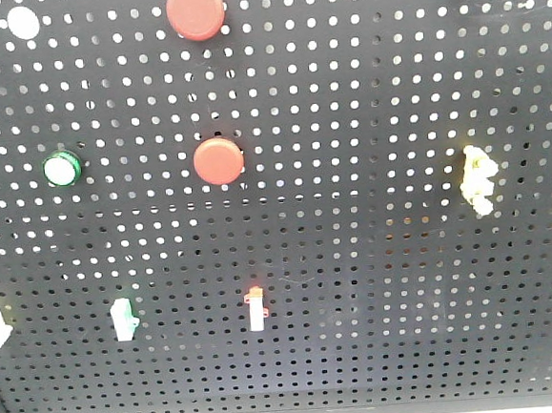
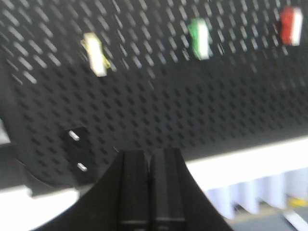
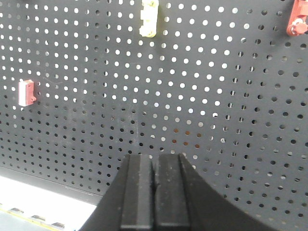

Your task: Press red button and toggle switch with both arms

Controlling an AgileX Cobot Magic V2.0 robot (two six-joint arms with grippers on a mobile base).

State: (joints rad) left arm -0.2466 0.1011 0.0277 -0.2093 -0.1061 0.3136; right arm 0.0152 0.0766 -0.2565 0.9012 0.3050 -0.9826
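Both claws sat closest to my wrist cameras: the left claw [image 2: 150, 166] had its fingers pressed together with nothing between them, and the right claw [image 3: 154, 168] was likewise pressed together on nothing. Neither touched the pegboard [image 1: 372, 94]; each hung short of it, low near its bottom edge. Past the left claw I saw, blurred, a yellow-trimmed switch [image 2: 97, 54], a green-topped switch [image 2: 199, 38] and a red-topped switch [image 2: 291, 25] in a row on the black panel, with a small black bracket [image 2: 77, 149] lower down. Past the right claw I made out a red-sided toggle [image 3: 26, 92] to the left, a pale yellow fitting [image 3: 149, 18] at the top and a red part [image 3: 298, 21] at the top right corner. From the front camera, farther back, the red button [image 1: 219, 160] sat mid-board, a larger red button [image 1: 196, 10] above it, a green-ringed button [image 1: 61, 169] to its left, and the red-tipped toggle switch [image 1: 255, 309] below it.
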